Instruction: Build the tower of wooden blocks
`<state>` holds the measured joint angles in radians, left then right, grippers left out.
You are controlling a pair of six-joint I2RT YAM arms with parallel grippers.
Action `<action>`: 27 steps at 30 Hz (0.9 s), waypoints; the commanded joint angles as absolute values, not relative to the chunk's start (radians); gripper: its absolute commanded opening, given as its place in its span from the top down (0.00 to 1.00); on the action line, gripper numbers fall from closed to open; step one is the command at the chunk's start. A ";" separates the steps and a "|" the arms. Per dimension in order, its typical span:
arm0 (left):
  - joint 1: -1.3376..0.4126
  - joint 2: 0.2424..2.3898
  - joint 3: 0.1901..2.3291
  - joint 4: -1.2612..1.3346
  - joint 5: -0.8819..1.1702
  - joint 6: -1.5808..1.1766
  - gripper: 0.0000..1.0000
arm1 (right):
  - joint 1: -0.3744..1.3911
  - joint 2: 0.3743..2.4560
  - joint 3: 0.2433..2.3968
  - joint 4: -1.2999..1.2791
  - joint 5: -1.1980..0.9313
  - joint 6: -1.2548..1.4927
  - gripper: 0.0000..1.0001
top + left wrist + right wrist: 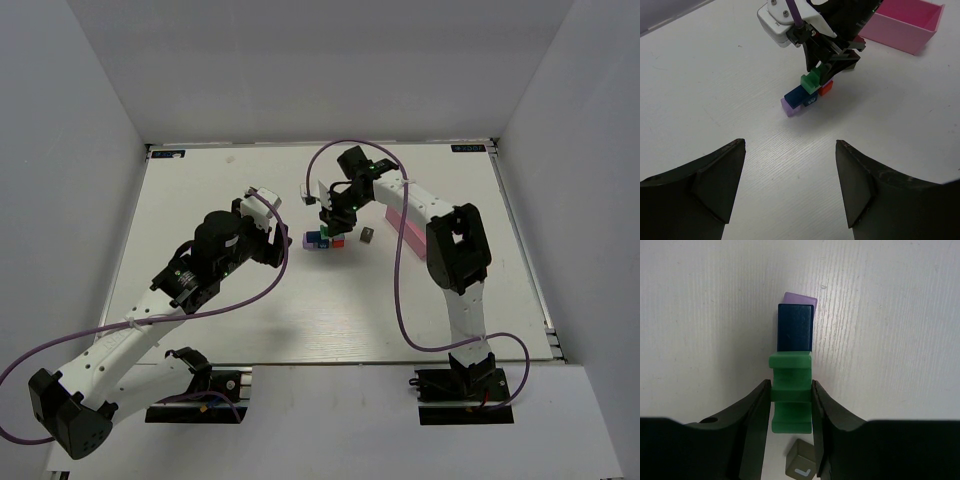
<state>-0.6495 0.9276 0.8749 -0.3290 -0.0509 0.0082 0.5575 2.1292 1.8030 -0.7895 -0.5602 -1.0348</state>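
Green block (790, 367) pinched between right gripper (791, 395) fingers, at near end of blue block (795, 327); lilac block (801, 298) beyond that. Left gripper (789, 150) spread wide, holding nothing, same blocks ahead of its fingertips.

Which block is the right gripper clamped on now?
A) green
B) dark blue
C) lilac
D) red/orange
A: in the right wrist view the right gripper has both fingers pressed against the sides of the green block. The blue block and the lilac block lie beyond the fingertips, outside the grip.
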 commanded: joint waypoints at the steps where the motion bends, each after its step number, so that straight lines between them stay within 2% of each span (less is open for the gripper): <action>1: -0.644 0.905 0.874 -0.318 -0.037 0.012 0.18 | 0.552 2.132 1.845 -0.818 -0.589 -1.028 0.89; 7: -0.644 0.905 0.874 -0.318 -0.037 0.012 0.18 | 0.551 2.132 1.845 -0.818 -0.591 -1.031 0.86; 11: -0.644 0.905 0.874 -0.318 -0.037 0.012 0.18 | 0.549 2.137 1.844 -0.821 -0.591 -1.026 0.79; 15: -0.644 0.914 0.874 -0.318 -0.037 0.012 0.18 | 0.552 2.134 1.845 -0.819 -0.589 -1.026 0.62; 18: -0.644 0.914 0.874 -0.318 -0.037 0.012 0.18 | 0.552 2.131 1.844 -0.818 -0.591 -1.025 0.55; 22: -0.644 0.914 0.874 -0.318 -0.037 0.012 0.18 | 0.551 2.125 1.835 -0.805 -0.594 -1.017 0.37; 25: -0.644 0.914 0.874 -0.318 -0.037 0.012 0.18 | 0.551 2.117 1.819 -0.779 -0.591 -1.006 0.10; 27: -0.644 0.914 0.874 -0.318 -0.037 0.012 0.18 | 0.551 2.108 1.809 -0.764 -0.588 -1.002 0.10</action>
